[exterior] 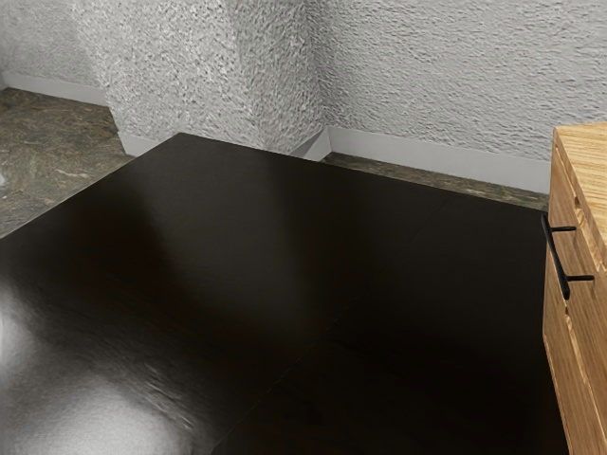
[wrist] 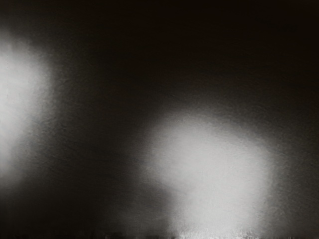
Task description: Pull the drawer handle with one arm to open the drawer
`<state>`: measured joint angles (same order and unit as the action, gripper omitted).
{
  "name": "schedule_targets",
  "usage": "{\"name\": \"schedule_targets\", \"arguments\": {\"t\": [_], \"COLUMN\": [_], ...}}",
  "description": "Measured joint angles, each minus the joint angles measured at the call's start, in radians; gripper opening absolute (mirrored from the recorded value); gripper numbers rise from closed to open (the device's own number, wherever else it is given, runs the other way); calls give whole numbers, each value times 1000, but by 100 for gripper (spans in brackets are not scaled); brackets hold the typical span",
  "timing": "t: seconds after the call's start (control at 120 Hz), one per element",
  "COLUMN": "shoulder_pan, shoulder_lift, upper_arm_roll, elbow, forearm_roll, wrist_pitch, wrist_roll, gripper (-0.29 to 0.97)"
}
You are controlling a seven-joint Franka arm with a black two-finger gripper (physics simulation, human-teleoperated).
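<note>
Reflecting light, the black table faces rough white walls; hand's state unclear.

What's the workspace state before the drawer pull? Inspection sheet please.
Surface: glossy black table, with pale glare patches toward the exterior view's lower left; the wrist view looks onto a similar dark sheen with glare.
Job's things: wooden cabinet at the exterior view's right edge, cut off by the frame; black bar handle on its front, standing off on two posts. No drawer is visibly pulled out.
Clutter: nothing seen.
Grippers: nothing seen.
Cables: nothing seen.
Surroundings: rough white walls, grey baseboard, mottled stone floor.
</note>
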<state>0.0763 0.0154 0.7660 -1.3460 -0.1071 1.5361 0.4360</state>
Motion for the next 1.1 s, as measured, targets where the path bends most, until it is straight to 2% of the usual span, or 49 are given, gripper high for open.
{"name": "schedule_targets", "arguments": {"t": [0.133,0.225,0.275,0.358,0.433,0.542,0.625,0.675,0.725,0.758,0.842,0.9,0.942,1.1], "shoulder_pan": [62,82,114,151,136,18,-96,-250,-406,-451,-503,-486,-469,-500], "shoulder_lift": [-1,-10,-13,-3,2,-6,-77,-108,-107,-96,-118,-160,-182,-210], "upper_arm_roll": [-2,-30,-74,-123,-148,-163,-233,-266,-280,-302,-363,-377,-382,-395], "elbow": [11,265,330,348,331,263,102,7,-38,-53,-132,-232,-276,-339], "forearm_roll": [-1,27,45,61,69,68,69,82,37,2,-67,-102,-118,-161], "wrist_pitch": [-2,-47,-70,-98,-115,-137,-132,-120,-104,-90,-36,22,58,139], "wrist_roll": [36,54,61,72,78,85,89,85,70,46,-38,-99,-146,-395], "gripper": [66,66,66,66,66,66,66,66,66,66,65,65,66,66]}}
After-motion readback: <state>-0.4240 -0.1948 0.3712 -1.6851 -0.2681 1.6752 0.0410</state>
